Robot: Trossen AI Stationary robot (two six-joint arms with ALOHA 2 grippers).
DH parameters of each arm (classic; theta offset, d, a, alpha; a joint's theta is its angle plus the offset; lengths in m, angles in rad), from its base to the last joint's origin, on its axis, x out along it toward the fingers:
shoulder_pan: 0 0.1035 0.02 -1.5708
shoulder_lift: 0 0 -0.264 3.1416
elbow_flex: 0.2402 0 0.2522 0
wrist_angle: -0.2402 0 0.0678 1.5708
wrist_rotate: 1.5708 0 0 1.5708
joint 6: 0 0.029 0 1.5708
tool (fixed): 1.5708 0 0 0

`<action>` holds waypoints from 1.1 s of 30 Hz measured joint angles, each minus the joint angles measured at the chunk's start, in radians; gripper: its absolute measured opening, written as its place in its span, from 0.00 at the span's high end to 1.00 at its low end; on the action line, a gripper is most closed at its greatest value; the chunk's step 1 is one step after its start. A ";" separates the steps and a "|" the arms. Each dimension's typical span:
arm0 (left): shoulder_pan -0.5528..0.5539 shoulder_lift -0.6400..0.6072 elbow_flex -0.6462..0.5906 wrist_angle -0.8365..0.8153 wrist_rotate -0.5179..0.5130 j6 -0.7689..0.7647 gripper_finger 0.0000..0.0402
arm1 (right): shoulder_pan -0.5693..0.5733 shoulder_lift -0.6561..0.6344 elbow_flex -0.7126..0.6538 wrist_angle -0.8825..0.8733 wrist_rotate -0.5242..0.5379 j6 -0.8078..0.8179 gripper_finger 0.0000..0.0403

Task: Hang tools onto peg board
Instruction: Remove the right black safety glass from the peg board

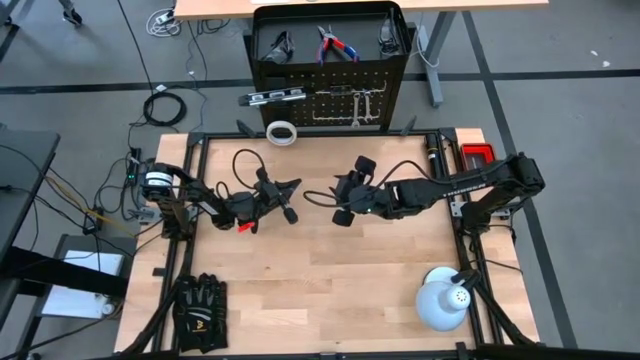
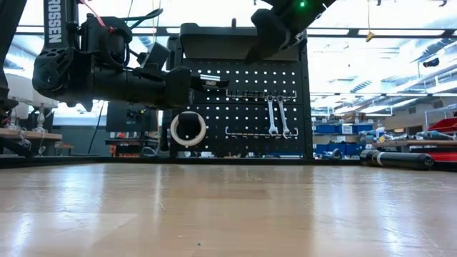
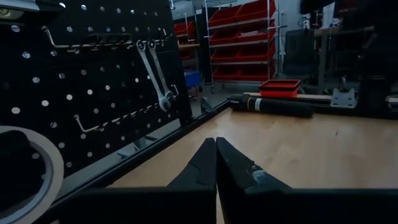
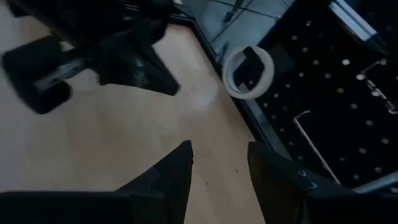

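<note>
Smooth wooden table (image 1: 330, 290) fronts perforated metal peg board (image 1: 330, 105).

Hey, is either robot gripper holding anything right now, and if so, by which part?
Nothing is held. The left gripper is shut on nothing above the table; the right gripper is open, with only bare wood between its fingers.

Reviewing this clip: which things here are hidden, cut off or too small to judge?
- Items in the peg board top tray: too small in the high view to identify beyond red-handled pliers; out of sight in the low view.
- White tape roll: cut by the left wrist picture's edge.
- How the tape roll attaches to the board: its hook cannot be seen in any view.
- Wrenches: markings too small.
</note>
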 joint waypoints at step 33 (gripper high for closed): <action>-0.058 -0.472 -0.001 -0.596 0.000 -0.243 1.00 | 0.029 -0.001 0.163 -0.228 0.031 0.042 0.59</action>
